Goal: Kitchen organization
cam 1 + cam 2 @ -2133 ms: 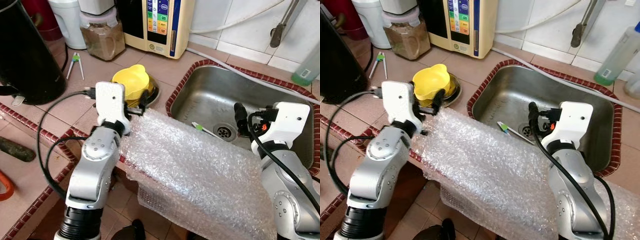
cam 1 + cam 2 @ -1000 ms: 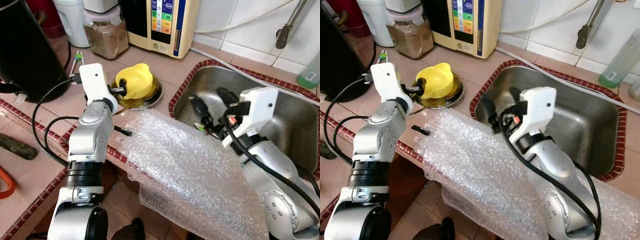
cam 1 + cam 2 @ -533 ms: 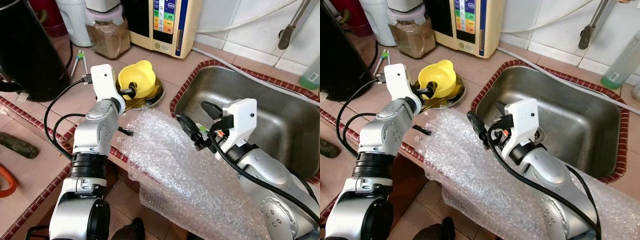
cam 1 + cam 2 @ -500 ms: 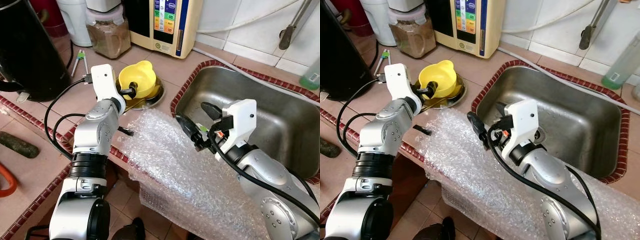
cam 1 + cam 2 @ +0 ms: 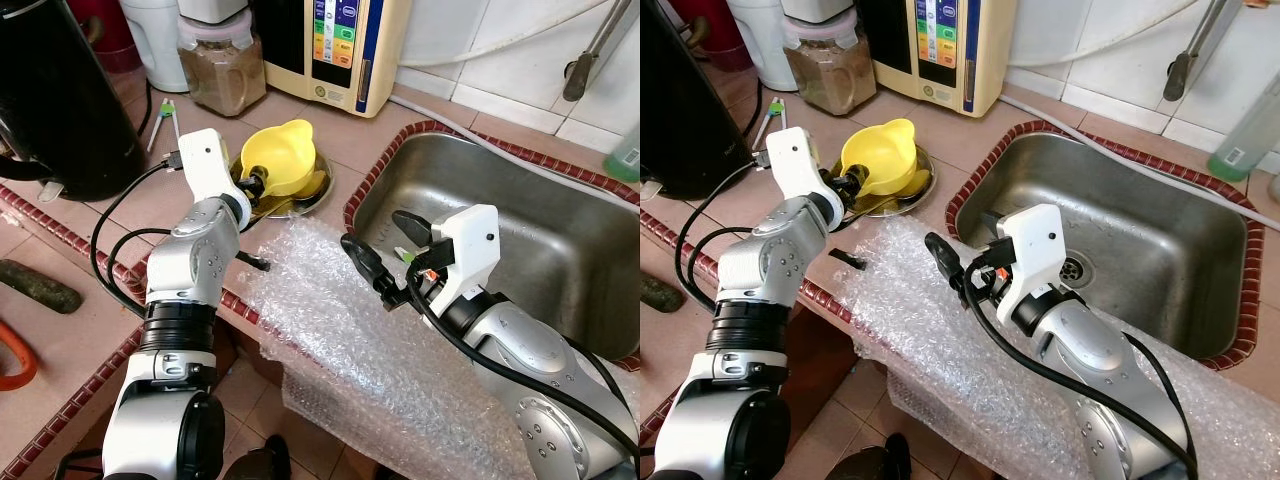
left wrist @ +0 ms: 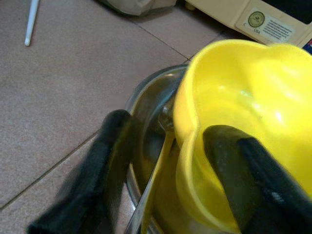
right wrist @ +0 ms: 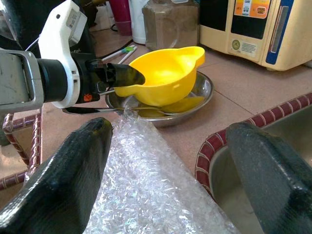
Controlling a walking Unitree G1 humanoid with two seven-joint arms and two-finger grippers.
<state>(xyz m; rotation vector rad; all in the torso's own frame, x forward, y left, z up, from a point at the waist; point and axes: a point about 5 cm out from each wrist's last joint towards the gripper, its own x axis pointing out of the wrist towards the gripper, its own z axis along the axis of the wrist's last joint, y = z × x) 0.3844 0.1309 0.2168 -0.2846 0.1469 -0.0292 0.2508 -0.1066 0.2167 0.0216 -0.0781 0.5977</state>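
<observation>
Here, left pincer [image 5: 854, 183] astride yellow bowl [image 5: 880, 158] rim.

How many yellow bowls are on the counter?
1. The yellow bowl sits tilted in a steel dish left of the sink, its rim between the left gripper fingers. More yellow beneath it; I can't tell what.

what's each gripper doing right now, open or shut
Left gripper: open, astride the rim of the yellow bowl.
Right gripper: open, holding nothing, above the bubble wrap.
</observation>
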